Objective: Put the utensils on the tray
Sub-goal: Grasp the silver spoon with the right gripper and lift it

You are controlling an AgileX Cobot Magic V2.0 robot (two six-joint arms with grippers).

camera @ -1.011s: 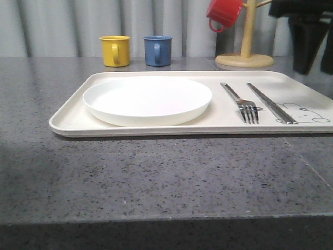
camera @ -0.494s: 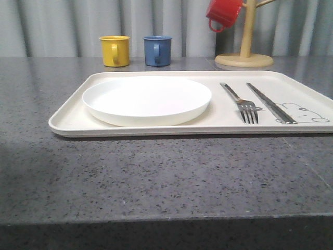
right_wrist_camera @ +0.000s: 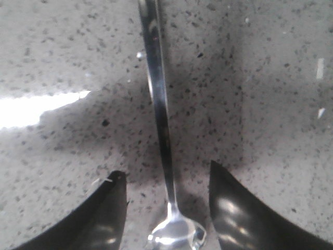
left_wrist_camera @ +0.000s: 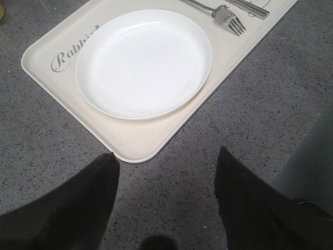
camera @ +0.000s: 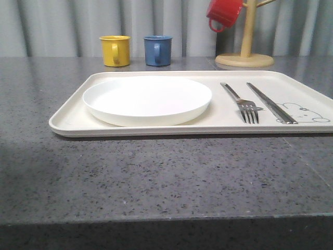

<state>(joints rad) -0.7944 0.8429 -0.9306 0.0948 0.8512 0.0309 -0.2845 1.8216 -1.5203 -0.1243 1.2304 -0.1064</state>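
The cream tray [camera: 67,122] lies across the counter and holds the round white plate [camera: 147,99], the fork [camera: 242,103] and the chopsticks [camera: 271,102]. In the left wrist view the plate [left_wrist_camera: 143,62] sits on the tray [left_wrist_camera: 130,143], with the fork [left_wrist_camera: 229,18] beside it. My left gripper [left_wrist_camera: 166,159] hangs open over bare counter just off the tray's corner. In the right wrist view the silver spoon [right_wrist_camera: 161,120] lies flat on the counter, its bowl between the fingers of my open right gripper [right_wrist_camera: 166,179]. Neither finger touches it.
A yellow mug [camera: 115,50] and a blue mug [camera: 157,50] stand behind the tray. A wooden mug tree [camera: 244,57] at the back right carries a red mug [camera: 224,13]. The grey speckled counter [camera: 166,177] stretches in front of the tray.
A dark arm at the upper right of the front view earlier has left that view. Tray, plate, fork and chopsticks have not moved.
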